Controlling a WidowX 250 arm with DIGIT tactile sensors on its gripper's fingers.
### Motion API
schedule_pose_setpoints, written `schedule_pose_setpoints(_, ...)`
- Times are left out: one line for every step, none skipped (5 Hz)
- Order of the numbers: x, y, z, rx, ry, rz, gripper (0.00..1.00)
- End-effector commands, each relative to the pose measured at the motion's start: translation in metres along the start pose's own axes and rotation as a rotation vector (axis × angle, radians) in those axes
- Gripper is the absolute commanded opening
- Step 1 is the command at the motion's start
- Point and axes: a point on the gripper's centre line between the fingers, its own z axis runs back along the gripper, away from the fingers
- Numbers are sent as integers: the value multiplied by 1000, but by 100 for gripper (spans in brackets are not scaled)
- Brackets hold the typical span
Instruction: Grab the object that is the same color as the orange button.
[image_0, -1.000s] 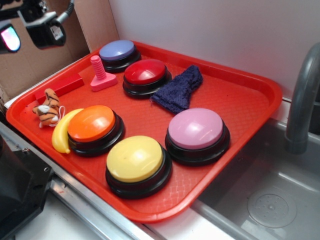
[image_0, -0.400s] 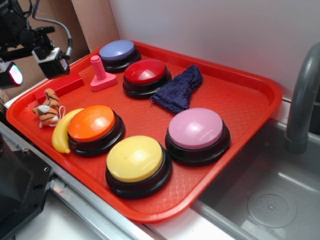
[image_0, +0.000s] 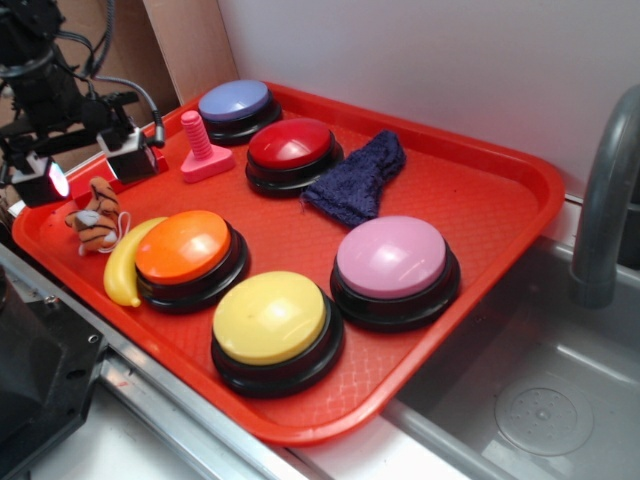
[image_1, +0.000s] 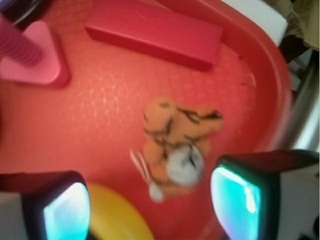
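The small orange tiger toy (image_0: 94, 218) with black stripes lies at the left end of the red tray (image_0: 480, 200), beside the yellow banana (image_0: 124, 262). In the wrist view the tiger (image_1: 177, 147) lies on the tray just ahead of my fingers. The orange button (image_0: 186, 252) sits right of the banana. My gripper (image_0: 88, 172) hangs open just above and behind the tiger, empty; its midpoint in the wrist view (image_1: 150, 205) is at the tiger's near edge, with the banana (image_1: 117, 215) low between the pads.
A red block (image_1: 155, 31) lies along the tray's far-left rim, a pink peg (image_0: 203, 148) beside it. Red (image_0: 292, 152), purple (image_0: 238, 107), yellow (image_0: 272, 328) and pink (image_0: 394, 266) buttons and a dark blue cloth (image_0: 358, 178) fill the tray. A sink (image_0: 540, 400) lies right.
The gripper has come down and toward the front from above the tray's left corner to just over the tiger. Nothing on the tray has moved.
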Motion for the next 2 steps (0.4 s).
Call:
schedule_pose_setpoints(13, 11, -17, 9, -5, 69, 100)
schedule_pose_setpoints(13, 14, -20, 7, -2, 82, 100)
